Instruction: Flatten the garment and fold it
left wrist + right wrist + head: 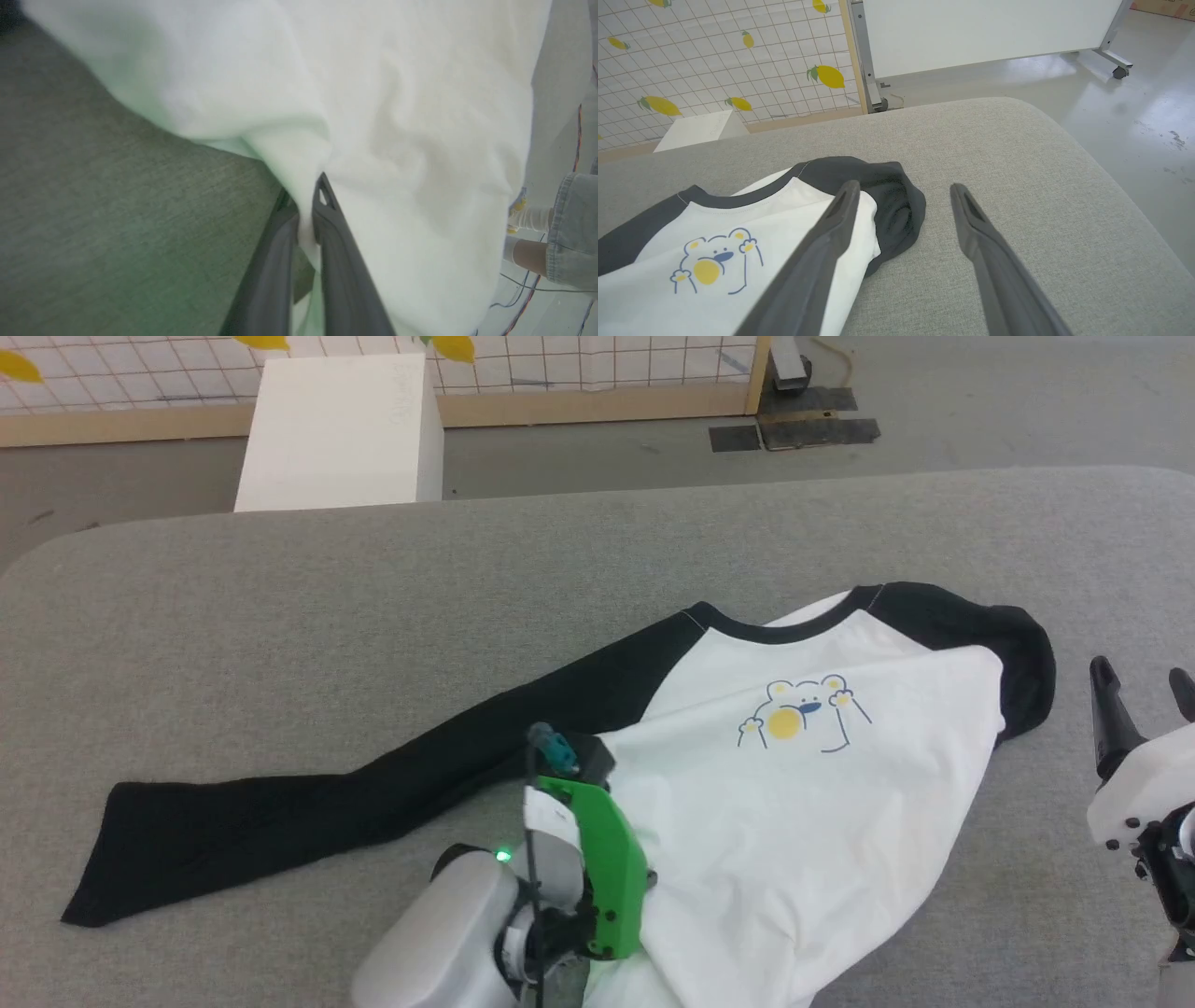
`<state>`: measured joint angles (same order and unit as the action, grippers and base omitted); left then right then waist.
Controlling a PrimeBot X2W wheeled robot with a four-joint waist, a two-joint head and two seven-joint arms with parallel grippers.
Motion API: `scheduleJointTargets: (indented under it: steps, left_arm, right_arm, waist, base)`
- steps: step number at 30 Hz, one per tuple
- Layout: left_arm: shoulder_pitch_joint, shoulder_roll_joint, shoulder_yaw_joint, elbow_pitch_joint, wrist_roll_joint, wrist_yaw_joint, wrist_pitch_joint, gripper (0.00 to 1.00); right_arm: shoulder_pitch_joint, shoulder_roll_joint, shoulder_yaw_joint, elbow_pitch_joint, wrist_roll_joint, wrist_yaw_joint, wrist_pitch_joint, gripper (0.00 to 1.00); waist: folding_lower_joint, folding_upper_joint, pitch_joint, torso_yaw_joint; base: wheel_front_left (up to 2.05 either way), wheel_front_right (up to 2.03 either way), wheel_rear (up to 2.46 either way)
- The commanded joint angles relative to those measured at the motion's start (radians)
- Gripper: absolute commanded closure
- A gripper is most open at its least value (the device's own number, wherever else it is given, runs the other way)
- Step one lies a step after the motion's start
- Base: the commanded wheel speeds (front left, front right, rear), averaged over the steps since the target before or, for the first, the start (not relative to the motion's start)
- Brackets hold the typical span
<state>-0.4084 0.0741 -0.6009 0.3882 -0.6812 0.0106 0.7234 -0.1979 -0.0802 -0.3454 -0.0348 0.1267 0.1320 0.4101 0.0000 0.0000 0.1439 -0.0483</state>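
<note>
the garment (803, 784) is lying on the grey table (280, 616), its white body rumpled, one black sleeve (280, 812) trailing out to the robot's left and the other sleeve (896, 205) bunching under the shoulder. the left gripper (306, 219) is pinching a thin fold of white fabric between nearly closed fingers — probably at the body's side edge, though the blur is making that hard to place. the right gripper (903, 189) is hovering with fingers wide apart beside the bunched sleeve, gripping nothing. the cloth is looking light, soft and limp — likely sagging wherever lifted, so edges and corners are offering the surest holds.
</note>
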Motion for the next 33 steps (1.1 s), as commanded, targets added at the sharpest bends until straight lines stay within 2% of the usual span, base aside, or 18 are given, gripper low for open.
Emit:
scheduleJointTargets:
  steps: [1,4,6,9,13,16,20,21,22,24,25,27,31,33]
  left_arm:
    - [0.020,0.026,0.023,-0.010,-0.030,-0.001,0.014,1.00]
    - [0.059,0.089,0.072,-0.066,-0.077,0.006,0.052,1.00]
    - [0.103,0.151,0.098,-0.121,-0.094,0.020,0.087,1.00]
    - [0.196,0.235,0.150,-0.221,-0.129,0.060,0.127,1.00]
    - [0.331,0.316,0.195,-0.347,-0.161,0.118,0.170,1.00]
    - [0.421,0.354,0.200,-0.418,-0.178,0.149,0.208,1.00]
    - [0.493,0.337,0.208,-0.481,-0.231,0.161,0.218,1.00]
    - [0.500,0.318,0.221,-0.494,-0.251,0.158,0.200,0.78]
    - [0.501,0.309,0.230,-0.503,-0.257,0.156,0.183,0.00]
    - [0.499,0.275,0.263,-0.525,-0.294,0.150,0.145,0.00]
    - [0.479,0.247,0.320,-0.550,-0.317,0.135,0.074,0.00]
    - [0.450,0.229,0.395,-0.568,-0.323,0.107,-0.029,0.00]
    - [0.393,0.235,0.490,-0.557,-0.235,0.032,-0.255,0.00]
    - [0.366,0.250,0.524,-0.540,-0.131,-0.010,-0.421,0.00]
  right_arm:
    - [0.017,0.003,0.000,0.006,-0.003,-0.001,-0.009,0.00]
    - [0.019,0.005,0.005,0.016,-0.005,-0.001,-0.014,0.00]
    - [0.022,0.007,0.009,0.022,-0.005,-0.001,-0.018,0.00]
    - [0.028,0.011,0.014,0.031,-0.009,-0.001,-0.022,0.00]
    - [0.026,0.015,0.022,0.038,-0.011,-0.001,-0.023,0.00]
    - [0.019,0.016,0.030,0.042,-0.014,-0.001,-0.023,0.00]
    - [0.014,0.018,0.032,0.048,-0.018,-0.001,-0.022,0.00]
    - [0.012,0.019,0.034,0.049,-0.019,-0.001,-0.021,0.00]
    - [0.010,0.019,0.036,0.050,-0.019,-0.001,-0.020,0.00]
    - [0.008,0.019,0.042,0.054,-0.019,-0.001,-0.017,0.00]
    - [0.006,0.019,0.045,0.055,-0.018,-0.001,-0.014,0.00]
    - [0.004,0.018,0.050,0.054,-0.017,-0.001,-0.010,0.00]
    - [0.002,0.010,0.059,0.057,-0.014,-0.001,0.009,0.00]
    - [0.004,0.009,0.064,0.057,-0.014,-0.001,0.027,0.00]
  waist:
    - [0.0000,0.0000,-0.009,0.014]
    - [0.0000,0.0000,-0.021,0.031]
    - [0.0000,0.0000,-0.026,0.044]
    - [0.0000,0.0000,-0.031,0.069]
    - [0.0000,0.0000,-0.026,0.097]
    - [0.0000,0.0000,-0.021,0.113]
    - [0.0000,0.0000,-0.020,0.133]
    - [0.0000,0.0000,-0.020,0.136]
    - [0.0000,0.0000,-0.020,0.138]
    - [0.0000,0.0000,-0.022,0.140]
    - [0.0000,0.0000,-0.023,0.142]
    - [0.0000,0.0000,-0.024,0.140]
    - [0.0000,0.0000,-0.024,0.135]
    - [0.0000,0.0000,-0.020,0.131]
  base:
    - [0.00,0.00,0.00]
    - [0.00,0.00,0.00]
    - [0.00,0.00,0.00]
    - [0.00,0.00,0.00]
    - [0.00,0.00,0.00]
    - [0.00,0.00,0.00]
    - [0.00,0.00,0.00]
    - [0.00,0.00,0.00]
    - [0.00,0.00,0.00]
    - [0.00,0.00,0.00]
    - [0.00,0.00,0.00]
    - [0.00,0.00,0.00]
    - [0.00,0.00,0.00]
    - [0.00,0.00,0.00]
